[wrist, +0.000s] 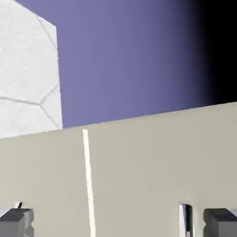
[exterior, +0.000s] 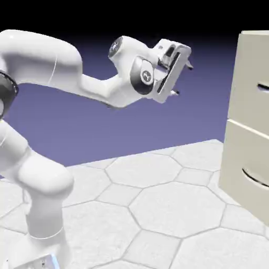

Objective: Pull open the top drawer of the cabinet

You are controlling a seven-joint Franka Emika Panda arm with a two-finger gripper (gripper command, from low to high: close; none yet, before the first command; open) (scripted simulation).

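End effector (exterior: 182, 80) hangs well apart from the cabinet (exterior: 227, 186), fingers spread and nothing between them; the top drawer (exterior: 250, 107) sits in the cabinet's upper half, looking shut, its handle (exterior: 264, 87) on the cabinet's front. Main risk, my judgement: in the hand view that handle lies close by one fingertip rather than midway, so a straight approach could jam a finger on it or close beside it. A tilted wrist could also let the thin bar slip out mid-pull.
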